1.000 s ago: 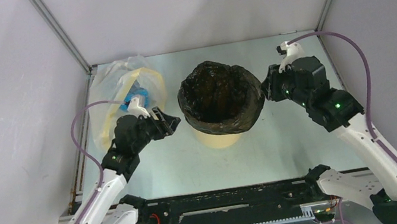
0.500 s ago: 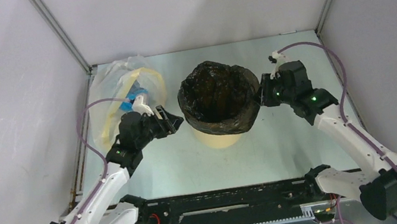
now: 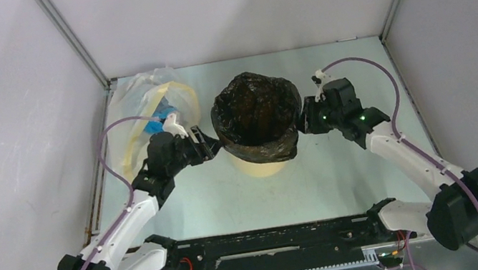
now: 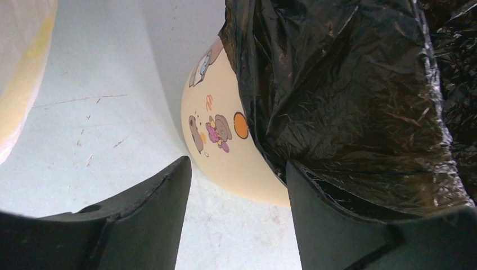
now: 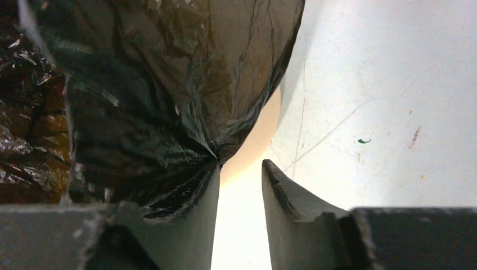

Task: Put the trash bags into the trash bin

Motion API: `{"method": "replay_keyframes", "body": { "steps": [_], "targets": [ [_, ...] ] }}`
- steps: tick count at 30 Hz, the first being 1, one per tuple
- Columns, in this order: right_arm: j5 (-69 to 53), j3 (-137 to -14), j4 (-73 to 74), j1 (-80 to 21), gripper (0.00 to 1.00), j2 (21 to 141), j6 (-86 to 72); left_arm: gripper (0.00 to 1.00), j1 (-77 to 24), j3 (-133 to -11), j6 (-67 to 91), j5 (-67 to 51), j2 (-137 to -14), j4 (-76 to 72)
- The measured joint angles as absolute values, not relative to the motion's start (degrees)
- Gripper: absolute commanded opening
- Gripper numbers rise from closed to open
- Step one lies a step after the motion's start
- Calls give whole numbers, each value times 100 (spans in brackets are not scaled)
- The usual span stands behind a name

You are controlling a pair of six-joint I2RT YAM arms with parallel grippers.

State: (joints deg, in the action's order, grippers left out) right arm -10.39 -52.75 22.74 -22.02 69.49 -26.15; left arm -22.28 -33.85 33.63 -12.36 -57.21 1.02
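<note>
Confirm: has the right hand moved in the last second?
Yes. In the top view the right hand has shifted left, toward the trash bin, and now sits at the right edge of the black trash bag.

The right gripper [image 3: 304,122] is now brought lower and further left, up to the right edge of the black trash bag [image 3: 254,114], which is pressed slightly inward there. The left gripper [image 3: 211,144] is shifted slightly nearer the bag.

trash bag [image 4: 349,95] ahead of left gripper [image 4: 237,163]: thin glossy crinkled black plastic film | trash bin [image 4: 216,95] beside it: smooth cream plastic | fingers [image 4: 140,219]: matt black plastic | table [image 4: 84,140] below: pale, matt, scratched
</note>
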Motion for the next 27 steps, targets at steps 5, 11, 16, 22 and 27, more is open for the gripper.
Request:
{"method": "replay_keyframes", "body": {
  "steps": [5, 11, 16, 22, 27],
  "targets": [
    [-742, -4899, 2185, -2209, 46, 6289, -2644, 78, -2228, -3297, 3354, -1107, -5439, 158],
    [-296, -4167, 2010, -2215, 46, 5430, -2779, 80, -2235, -2897, 3402, -598, -4644, 259],
    [-279, -3297, 1719, -2235, 60, 5033, -3024, 83, -2235, -2532, 3454, -399, -4407, 255],
    [-497, -2668, 1129, -2652, 99, 4952, -3216, 100, -2331, -2056, 3450, -580, -4567, -165],
    [-469, -2637, 517, -3240, 99, 5231, -3214, 100, -2703, -1745, 3391, -622, -4681, -698]
  ]
}}
